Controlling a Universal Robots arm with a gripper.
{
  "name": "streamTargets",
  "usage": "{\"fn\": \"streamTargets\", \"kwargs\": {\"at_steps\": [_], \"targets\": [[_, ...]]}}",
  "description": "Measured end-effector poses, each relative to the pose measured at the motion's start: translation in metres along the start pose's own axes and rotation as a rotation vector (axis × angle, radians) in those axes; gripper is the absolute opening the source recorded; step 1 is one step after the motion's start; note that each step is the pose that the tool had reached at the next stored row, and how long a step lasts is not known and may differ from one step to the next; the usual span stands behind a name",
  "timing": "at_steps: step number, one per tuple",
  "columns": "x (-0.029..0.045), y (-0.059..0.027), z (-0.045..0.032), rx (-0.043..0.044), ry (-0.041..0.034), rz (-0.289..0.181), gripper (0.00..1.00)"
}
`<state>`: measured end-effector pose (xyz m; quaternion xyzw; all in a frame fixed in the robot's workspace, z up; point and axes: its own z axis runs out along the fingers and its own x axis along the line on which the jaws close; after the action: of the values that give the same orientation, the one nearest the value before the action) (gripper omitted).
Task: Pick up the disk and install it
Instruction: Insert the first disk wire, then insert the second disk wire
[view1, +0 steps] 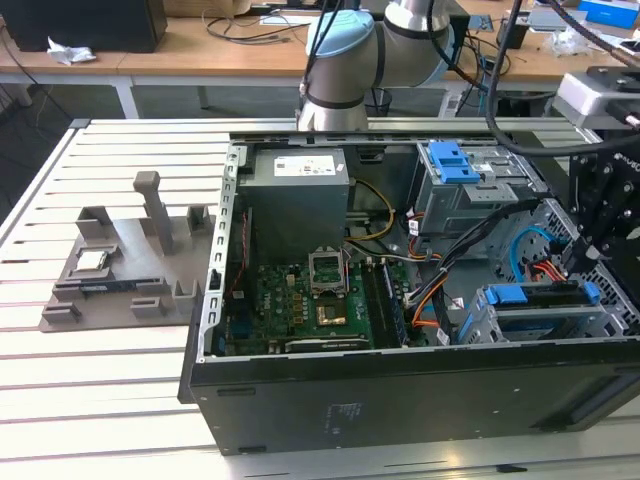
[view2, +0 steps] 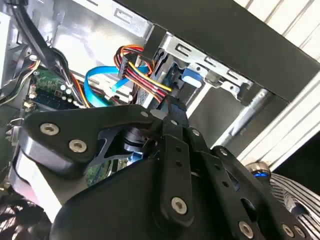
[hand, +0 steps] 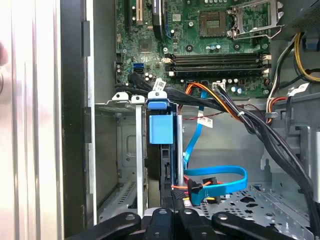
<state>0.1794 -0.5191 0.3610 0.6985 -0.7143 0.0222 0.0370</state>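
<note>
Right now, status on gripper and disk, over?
Gripper down inside the case, at the drive bay. Disk upright in the bay slot, blue rail showing. Blue cable and wire bundle close beside.

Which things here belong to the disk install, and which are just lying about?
Job: disk, drive bay, gripper.
Lying about: processor chip, grey parts tray, blue cable, motherboard.

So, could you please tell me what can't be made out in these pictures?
- Disk label: first wrist view, the disk sits edge-on between the drive cage walls.
- Most of the disk: second wrist view, behind the end effector body.
- End effector's far side: exterior view, cut off by the right edge.
</note>
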Motion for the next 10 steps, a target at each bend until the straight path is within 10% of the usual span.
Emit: {"fn": "streamTargets", "kwargs": {"at_steps": [5, 10], "targets": [[0.0009, 0.0009, -0.0413, 0.0001, 0.0040, 0.000, 0.11], [0.0010, 0.0009, -0.0423, 0.0001, 0.0039, 0.000, 0.11]]}}
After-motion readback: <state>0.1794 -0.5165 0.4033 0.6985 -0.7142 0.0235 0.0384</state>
